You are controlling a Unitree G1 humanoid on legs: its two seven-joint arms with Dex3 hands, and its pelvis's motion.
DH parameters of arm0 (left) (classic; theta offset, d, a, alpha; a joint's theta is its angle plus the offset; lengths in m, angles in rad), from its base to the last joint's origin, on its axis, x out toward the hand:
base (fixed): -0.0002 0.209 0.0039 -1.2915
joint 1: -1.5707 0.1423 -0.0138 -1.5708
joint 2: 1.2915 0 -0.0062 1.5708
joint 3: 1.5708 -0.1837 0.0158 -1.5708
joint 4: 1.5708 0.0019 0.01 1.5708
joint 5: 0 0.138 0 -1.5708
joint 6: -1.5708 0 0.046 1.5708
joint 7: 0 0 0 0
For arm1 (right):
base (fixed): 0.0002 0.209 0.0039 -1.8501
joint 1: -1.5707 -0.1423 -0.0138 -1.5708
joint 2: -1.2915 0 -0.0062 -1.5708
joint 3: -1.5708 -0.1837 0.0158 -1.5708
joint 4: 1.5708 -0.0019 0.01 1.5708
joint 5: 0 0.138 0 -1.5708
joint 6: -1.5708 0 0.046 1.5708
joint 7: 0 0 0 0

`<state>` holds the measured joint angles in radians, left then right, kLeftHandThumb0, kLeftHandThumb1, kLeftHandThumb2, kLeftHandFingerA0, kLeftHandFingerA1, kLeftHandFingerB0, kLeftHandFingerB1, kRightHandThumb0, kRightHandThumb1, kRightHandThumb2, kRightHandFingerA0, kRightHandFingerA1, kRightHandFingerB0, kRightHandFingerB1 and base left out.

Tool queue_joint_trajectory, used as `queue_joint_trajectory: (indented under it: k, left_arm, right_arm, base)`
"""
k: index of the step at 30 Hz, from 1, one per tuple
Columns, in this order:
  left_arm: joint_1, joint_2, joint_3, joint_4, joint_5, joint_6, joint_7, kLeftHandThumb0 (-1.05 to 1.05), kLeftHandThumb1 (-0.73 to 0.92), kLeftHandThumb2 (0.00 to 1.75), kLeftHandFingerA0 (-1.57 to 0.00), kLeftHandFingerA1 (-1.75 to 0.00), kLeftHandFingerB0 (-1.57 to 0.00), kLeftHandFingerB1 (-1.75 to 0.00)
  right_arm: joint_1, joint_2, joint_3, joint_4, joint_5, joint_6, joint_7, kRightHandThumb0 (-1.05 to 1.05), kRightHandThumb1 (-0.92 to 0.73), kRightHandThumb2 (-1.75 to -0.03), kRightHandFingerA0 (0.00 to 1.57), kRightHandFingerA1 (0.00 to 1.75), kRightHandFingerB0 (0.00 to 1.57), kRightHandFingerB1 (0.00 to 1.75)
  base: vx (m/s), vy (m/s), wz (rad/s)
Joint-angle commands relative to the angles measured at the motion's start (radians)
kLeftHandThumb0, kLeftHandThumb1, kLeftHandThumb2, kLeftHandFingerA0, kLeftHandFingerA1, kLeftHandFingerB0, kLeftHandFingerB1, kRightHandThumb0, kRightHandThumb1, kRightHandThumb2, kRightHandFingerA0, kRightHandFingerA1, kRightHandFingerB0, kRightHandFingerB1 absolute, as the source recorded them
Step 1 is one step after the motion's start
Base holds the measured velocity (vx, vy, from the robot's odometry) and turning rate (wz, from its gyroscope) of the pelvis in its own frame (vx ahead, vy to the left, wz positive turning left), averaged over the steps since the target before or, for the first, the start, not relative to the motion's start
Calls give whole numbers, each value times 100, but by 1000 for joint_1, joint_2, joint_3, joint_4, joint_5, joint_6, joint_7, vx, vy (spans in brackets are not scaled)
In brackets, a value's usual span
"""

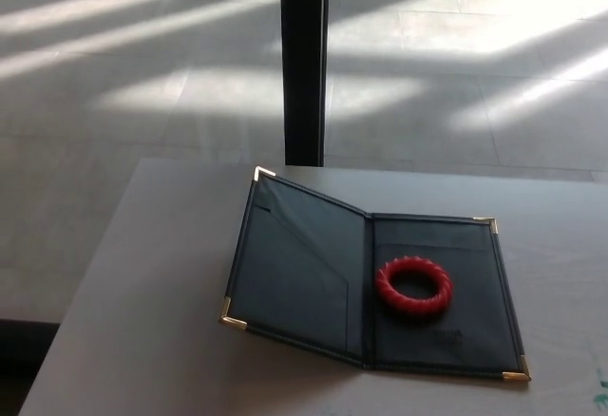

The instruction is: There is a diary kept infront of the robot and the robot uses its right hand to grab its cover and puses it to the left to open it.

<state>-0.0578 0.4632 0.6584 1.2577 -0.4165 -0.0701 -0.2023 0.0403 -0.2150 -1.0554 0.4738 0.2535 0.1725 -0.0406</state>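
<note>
With neither hand in view, the diary (366, 288) lies open on the desk (152, 321), its cover (294, 264) slightly raised, so press it flat leftward, clear of the red ring (413, 285).

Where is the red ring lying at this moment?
In the head view, the red ring lies flat on the right inner panel of the open diary, just right of its spine, on the grey table.

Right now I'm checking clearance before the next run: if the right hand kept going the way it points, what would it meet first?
Cannot say: neither hand shows in the head view, so no pointing direction is visible. The diary lies open on the table, a red ring on its right page.
</note>
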Motion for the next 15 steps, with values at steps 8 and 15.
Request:
queue_joint_trajectory:
  k: [8,15]
  left_arm:
    - [-3,3,3,-1,-3,-27,-2,-105,71,152,-62,-149,-41,-131]
    - [-1,9,-4,2,3,-32,0,-105,72,150,-63,-148,-45,-132]
  right_arm:
    - [47,-3,98,7,74,-86,-19,-75,-78,-117,76,99,56,87]
    - [55,-6,128,-6,90,-83,-36,-74,-92,-75,81,107,54,94]
  base:
    - [0,0,0]
    - [0,0,0]
